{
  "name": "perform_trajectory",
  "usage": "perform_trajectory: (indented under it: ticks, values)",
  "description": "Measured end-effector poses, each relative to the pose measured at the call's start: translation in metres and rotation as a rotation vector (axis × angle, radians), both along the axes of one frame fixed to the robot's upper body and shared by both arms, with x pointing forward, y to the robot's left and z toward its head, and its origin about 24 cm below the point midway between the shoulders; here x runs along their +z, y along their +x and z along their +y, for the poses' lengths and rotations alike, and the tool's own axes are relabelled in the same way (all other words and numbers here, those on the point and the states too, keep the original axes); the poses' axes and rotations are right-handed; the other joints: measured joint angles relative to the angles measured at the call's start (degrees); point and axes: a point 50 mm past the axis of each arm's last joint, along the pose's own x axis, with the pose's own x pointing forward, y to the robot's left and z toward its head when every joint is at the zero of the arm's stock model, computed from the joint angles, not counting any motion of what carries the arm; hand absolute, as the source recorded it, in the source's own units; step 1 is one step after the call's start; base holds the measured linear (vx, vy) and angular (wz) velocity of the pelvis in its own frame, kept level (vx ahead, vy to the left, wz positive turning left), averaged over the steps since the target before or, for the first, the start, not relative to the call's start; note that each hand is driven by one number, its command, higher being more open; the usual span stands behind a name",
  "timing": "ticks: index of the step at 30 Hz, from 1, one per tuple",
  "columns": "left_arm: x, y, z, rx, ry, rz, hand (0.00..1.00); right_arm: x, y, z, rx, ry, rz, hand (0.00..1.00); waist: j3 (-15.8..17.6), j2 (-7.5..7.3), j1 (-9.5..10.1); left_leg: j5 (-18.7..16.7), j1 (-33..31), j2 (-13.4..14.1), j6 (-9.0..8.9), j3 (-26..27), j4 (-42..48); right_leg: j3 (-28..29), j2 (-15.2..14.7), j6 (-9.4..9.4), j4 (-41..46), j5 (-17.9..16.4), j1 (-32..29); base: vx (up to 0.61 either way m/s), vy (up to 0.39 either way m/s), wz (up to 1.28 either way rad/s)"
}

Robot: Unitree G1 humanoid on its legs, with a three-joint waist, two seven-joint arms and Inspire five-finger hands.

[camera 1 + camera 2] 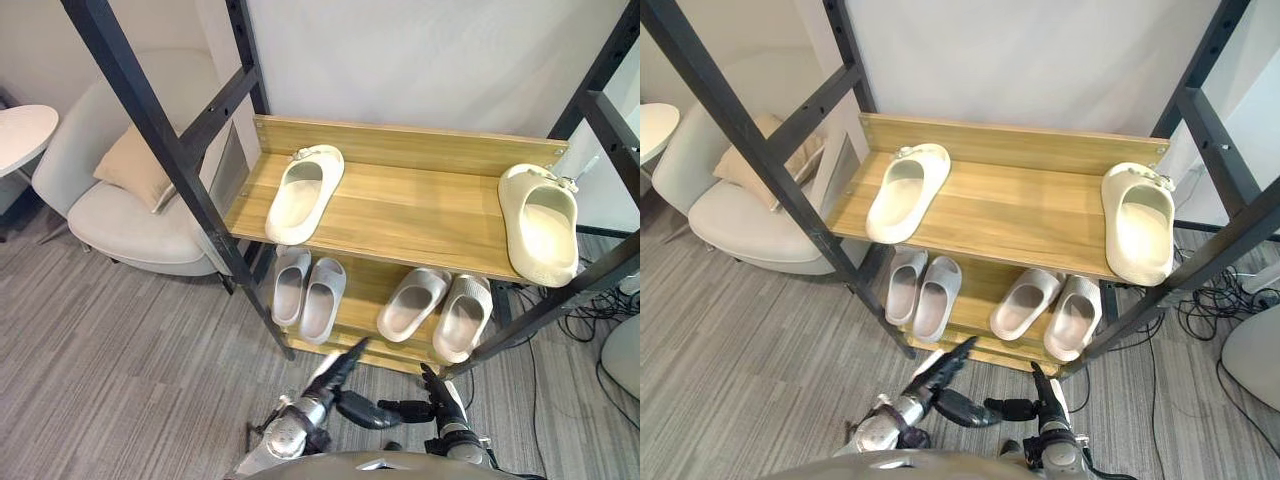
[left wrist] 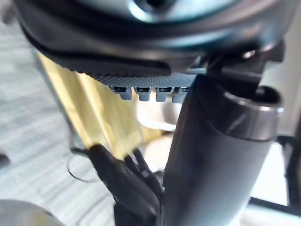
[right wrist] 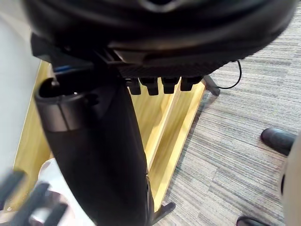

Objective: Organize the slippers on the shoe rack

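Observation:
A wooden shoe rack [image 1: 400,215] in a black frame stands before me. Two cream slippers lie far apart on its top shelf, one at the left [image 1: 305,192] and one at the right end [image 1: 541,222]. Below them, the lower shelf holds a grey pair at the left [image 1: 306,290] and another grey pair at the right [image 1: 440,308]. My left hand [image 1: 335,372] and right hand [image 1: 437,390] hover low in front of the rack's bottom edge. Both are open with straight fingers and hold nothing. Their thumbs point toward each other.
A pale armchair [image 1: 120,215] with a tan cushion [image 1: 135,165] stands left of the rack, beside a round white table [image 1: 20,135]. Cables [image 1: 590,320] lie on the carpet at the right. A person's dark shoe [image 3: 280,140] is on the carpet nearby.

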Motion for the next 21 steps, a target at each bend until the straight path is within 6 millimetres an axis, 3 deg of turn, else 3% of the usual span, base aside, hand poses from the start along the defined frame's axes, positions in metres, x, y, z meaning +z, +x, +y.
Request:
perform_trajectory:
  ticks: [5,11,17,21]
  values:
    - [0.019,-0.006,-0.018,-0.099,-0.151,0.022,1.0,0.0,0.0,-0.001,0.031,-0.004,0.003,1.0,-0.5,0.26,-0.52,0.0,1.2,0.2,0.0,0.1,-0.5,0.0,0.1,0.01,0.0,-0.3,0.7,0.0,0.0,0.0]
    - [0.07,0.007,-0.027,-0.114,-0.347,-0.09,1.0,0.0,-0.002,-0.005,0.054,-0.014,0.014,1.0,-1.7,0.76,-0.57,0.1,1.5,0.4,0.16,0.1,-0.8,0.2,0.0,0.02,0.0,-0.3,0.8,-0.01,0.002,0.0]
    - [0.131,0.029,-0.017,-0.011,-0.586,-0.224,1.0,-0.001,-0.004,-0.005,0.079,-0.019,0.025,1.0,-2.5,-0.34,-0.34,0.1,1.4,0.4,0.13,0.1,-0.9,0.2,-0.1,0.13,0.0,-0.4,0.9,0.01,0.002,0.0]
    - [0.155,0.039,-0.008,0.06,-0.649,-0.318,1.0,-0.002,-0.007,-0.005,0.079,-0.017,0.036,1.0,-2.7,-0.64,-0.25,-0.1,1.7,0.2,0.25,-0.2,-0.8,-0.1,-0.2,0.23,0.2,-0.7,1.5,0.01,0.006,0.04]
